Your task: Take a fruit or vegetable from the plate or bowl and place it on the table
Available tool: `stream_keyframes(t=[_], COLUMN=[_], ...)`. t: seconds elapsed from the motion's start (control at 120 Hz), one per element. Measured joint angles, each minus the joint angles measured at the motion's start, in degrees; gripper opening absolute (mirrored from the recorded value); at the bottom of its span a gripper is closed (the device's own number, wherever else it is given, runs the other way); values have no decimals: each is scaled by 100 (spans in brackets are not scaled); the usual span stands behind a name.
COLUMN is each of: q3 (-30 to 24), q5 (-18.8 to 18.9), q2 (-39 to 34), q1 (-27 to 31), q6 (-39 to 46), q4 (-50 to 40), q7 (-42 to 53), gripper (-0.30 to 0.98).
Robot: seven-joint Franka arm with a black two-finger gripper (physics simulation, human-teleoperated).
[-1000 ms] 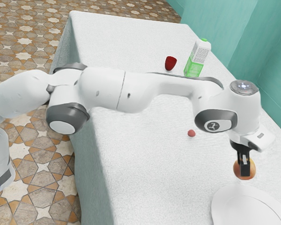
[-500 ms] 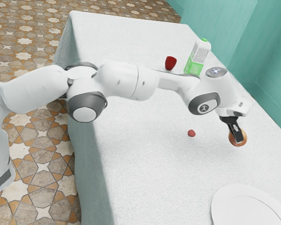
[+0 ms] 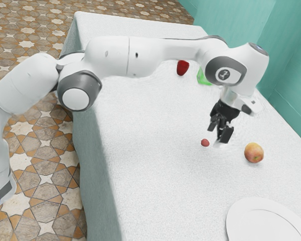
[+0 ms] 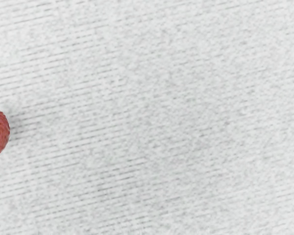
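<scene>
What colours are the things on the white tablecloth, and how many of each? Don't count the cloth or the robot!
Red: 2 (small round ball, dark red thing)
Red and yellow: 1 (apple)
Green: 1 (partly hidden green thing)
White: 1 (plate)
Total: 5

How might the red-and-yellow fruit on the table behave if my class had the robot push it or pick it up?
The fruit would probably roll when pushed, since it looks nearly round. It may keep its shape in a grip, as its outline looks full and undented. Its smooth-looking skin could make it slightly slippery.
</scene>
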Motion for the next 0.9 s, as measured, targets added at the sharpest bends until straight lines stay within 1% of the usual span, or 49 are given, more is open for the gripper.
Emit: stream_keyframes(t=[0.067,0.133,0.217,0.308,0.417,0.542,0.9], q3=[-14,-32,-38,-44,-41,-40,-40], q5=[-75,-121,-155,-175,-184,-189,-193], q2=[-184,-235,-245,-249,-247,-239,-213], q1=[-37,-43,-45,-57,-62,-63,-63], q6=[-1157,-1987,-2704,-3216,-3587,-3823,-4024], q4=[-3,-2,-4,-3,-8,-10,-19], q7=[-132,-249,-377,-499,-623,-742,-972], gripper=[67,67,67,67,67,67,67])
